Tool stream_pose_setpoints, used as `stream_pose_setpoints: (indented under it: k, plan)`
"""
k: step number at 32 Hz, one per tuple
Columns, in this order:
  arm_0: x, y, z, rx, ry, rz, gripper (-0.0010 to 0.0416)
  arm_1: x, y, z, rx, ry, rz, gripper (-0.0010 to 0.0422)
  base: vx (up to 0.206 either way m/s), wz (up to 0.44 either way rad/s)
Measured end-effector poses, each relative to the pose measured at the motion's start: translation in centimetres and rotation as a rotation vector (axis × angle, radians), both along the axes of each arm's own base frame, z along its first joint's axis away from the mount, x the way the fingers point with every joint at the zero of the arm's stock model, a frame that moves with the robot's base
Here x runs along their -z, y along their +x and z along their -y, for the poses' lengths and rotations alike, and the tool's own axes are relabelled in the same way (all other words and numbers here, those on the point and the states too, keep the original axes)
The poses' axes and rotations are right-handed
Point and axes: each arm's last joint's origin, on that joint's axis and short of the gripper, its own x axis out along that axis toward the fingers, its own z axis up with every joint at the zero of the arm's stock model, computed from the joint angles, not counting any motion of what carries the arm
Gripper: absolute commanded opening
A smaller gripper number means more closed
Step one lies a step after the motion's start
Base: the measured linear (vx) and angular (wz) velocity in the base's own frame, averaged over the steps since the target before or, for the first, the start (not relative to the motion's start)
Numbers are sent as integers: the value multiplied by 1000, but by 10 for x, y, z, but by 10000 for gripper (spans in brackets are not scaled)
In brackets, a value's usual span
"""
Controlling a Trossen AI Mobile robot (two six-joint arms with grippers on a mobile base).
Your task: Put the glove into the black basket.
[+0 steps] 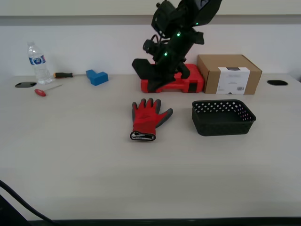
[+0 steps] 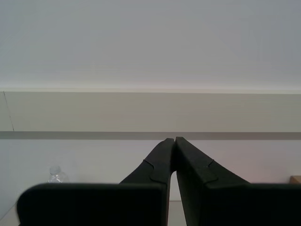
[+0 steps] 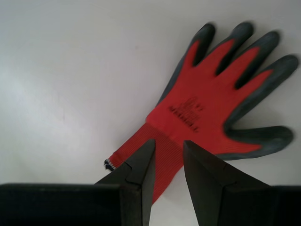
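The glove (image 1: 147,118) at mid-tabletop (image 1: 70,155) looks light, limp and grippy, best pinched at its knit cuff, above which the first gripper (image 3: 168,155) hangs, fingers slightly parted and empty.

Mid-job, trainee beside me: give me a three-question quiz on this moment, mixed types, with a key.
1. True or false: the glove already lies inside the black basket.
2. Multiple choice: in the exterior view, what stands directly behind the basket? A) water bottle B) cardboard box C) blue block
3. Short answer: which gripper has its jaws parted over the glove's cuff, and how does the other one stand?

Key
1. False: it lies flat on the table, apart from the basket, which holds nothing.
2. B, the cardboard box.
3. My first gripper; my second gripper is closed and faces the wall.
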Motion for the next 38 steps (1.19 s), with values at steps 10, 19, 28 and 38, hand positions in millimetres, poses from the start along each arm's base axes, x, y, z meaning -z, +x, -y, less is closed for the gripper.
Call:
stream_pose_setpoints:
  k: [10,19,28,38]
  plan:
    - [65,-42,-15,-32,-77,-373,152,0,0,0,0,0,-2,0,0,0]
    - [49,-23,-23,38,-122,-244,293,0,0,0,0,0,-3,0,0,0]
    - [55,-21,-21,59,-141,-187,294,0,0,0,0,0,-2,0,0,0]
    - [84,-24,-18,104,-161,-211,300,0,0,0,0,0,-3,0,0,0]
